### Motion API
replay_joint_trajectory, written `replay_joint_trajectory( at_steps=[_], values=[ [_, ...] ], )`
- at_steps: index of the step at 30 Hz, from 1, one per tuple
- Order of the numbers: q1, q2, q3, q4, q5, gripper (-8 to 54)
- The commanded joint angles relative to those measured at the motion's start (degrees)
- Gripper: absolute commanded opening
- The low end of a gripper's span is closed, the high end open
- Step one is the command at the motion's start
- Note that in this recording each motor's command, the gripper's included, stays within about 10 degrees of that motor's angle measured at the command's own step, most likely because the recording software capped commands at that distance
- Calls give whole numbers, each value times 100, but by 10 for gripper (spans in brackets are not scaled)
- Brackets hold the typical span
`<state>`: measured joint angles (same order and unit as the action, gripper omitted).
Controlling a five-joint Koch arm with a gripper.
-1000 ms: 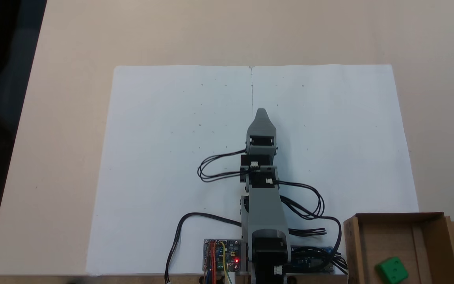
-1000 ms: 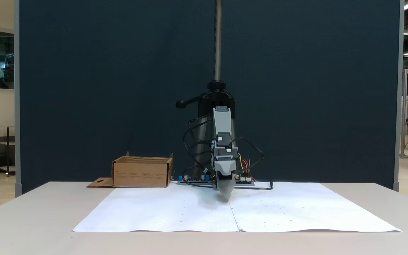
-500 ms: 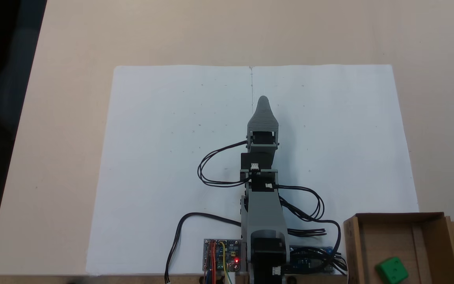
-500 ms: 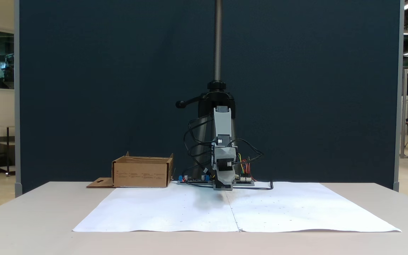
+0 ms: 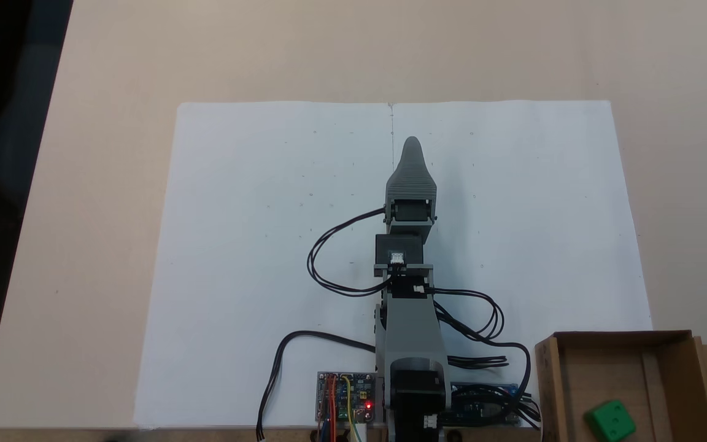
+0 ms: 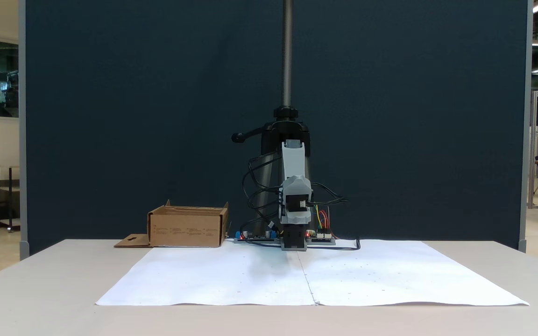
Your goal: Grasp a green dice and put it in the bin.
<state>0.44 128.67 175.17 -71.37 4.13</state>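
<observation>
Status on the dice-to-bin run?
Looks done: the green dice lies inside the bin, at its near right in a fixed view. In hand: nothing visible; the pincer points out over the white paper, away from the bin, and whether it is open can't be told. Left: nothing apparent.

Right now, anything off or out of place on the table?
Nothing stands out. The green dice lies inside the bin, which sits upright at the paper sheet's corner, its flap flat on the table. The paper lies flat, the cables look tidy, and the gripper points out over the sheet's centre seam, carrying nothing.
</observation>
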Motion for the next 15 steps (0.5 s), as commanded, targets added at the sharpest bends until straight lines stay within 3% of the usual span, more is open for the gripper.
replay_joint_trajectory(
  at_steps=[1,15],
  values=[
    [62,686,413,-861,-281,458],
    [79,686,413,-870,-246,462]
  ],
)
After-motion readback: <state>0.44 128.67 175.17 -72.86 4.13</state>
